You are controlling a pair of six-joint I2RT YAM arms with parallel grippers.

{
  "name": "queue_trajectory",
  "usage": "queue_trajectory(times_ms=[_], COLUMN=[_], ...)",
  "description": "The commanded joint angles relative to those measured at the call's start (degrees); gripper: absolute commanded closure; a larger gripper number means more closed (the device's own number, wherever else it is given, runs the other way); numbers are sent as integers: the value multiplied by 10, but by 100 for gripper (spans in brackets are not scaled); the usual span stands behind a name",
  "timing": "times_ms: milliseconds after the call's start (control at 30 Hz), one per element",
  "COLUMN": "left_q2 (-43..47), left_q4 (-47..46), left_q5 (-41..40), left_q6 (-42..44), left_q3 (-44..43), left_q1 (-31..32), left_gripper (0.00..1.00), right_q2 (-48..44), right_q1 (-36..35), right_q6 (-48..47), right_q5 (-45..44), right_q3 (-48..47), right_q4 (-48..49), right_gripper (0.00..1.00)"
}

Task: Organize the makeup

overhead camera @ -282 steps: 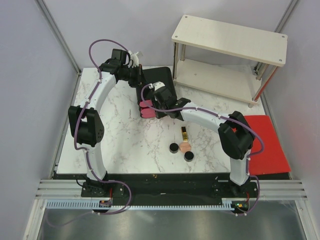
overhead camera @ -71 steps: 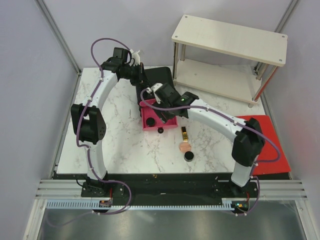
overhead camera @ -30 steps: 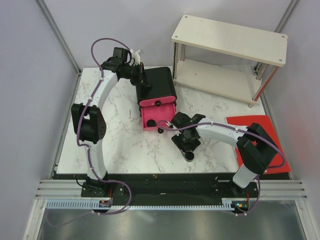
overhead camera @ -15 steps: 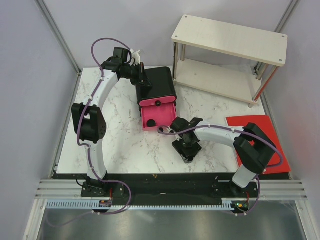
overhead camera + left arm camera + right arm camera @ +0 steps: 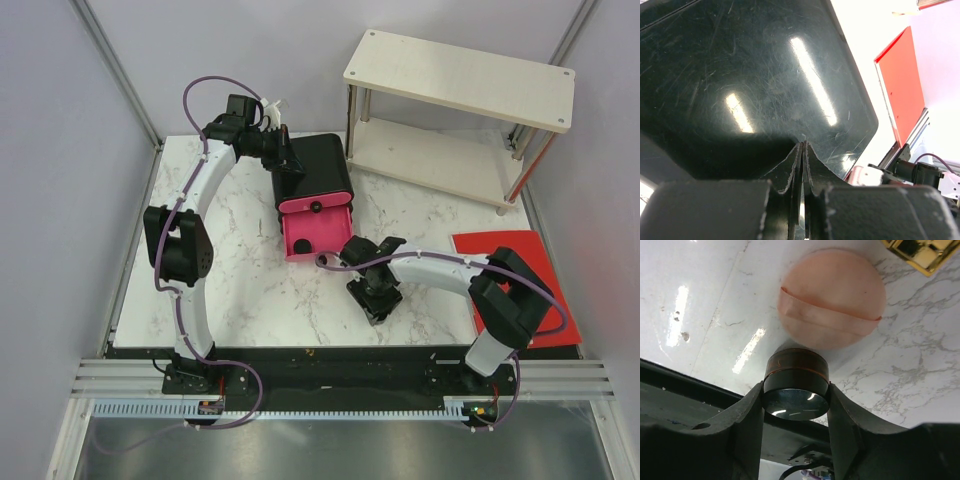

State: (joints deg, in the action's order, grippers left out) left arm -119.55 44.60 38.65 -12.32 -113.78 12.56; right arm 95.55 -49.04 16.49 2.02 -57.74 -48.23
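Above white marble (image 5: 920, 365), right end effector (image 5: 796, 388) pinches a round black jar (image 5: 796, 404); left end effector (image 5: 803, 151) is closed tight.

On the marble worktop (image 5: 250, 285), a black box (image 5: 318, 165) has its pink drawer (image 5: 318, 238) open, with a white shelf (image 5: 460, 75) and a red sheet (image 5: 545, 255) nearby.

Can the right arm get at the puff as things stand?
Probably not yet: the right gripper is closed on the jar, which stands between it and the puff. The jar likely has to go first.
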Motion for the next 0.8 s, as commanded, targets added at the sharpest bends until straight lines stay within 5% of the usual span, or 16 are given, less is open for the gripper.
queue_trajectory(times_ms=[0, 300, 767], left_q2=[-80, -80, -74], left_q4=[137, 137, 138], left_q5=[-132, -137, -133], left_q6=[62, 56, 54], left_q3=[55, 52, 53], left_q1=[1, 0, 0], left_gripper=[91, 91, 91], right_q2=[-76, -144, 102], right_q1=[-3, -3, 47], right_q6=[-32, -122, -133], right_q5=[-17, -40, -43], right_q3=[-11, -94, -364], right_q4=[8, 35, 62], right_gripper=[94, 96, 95])
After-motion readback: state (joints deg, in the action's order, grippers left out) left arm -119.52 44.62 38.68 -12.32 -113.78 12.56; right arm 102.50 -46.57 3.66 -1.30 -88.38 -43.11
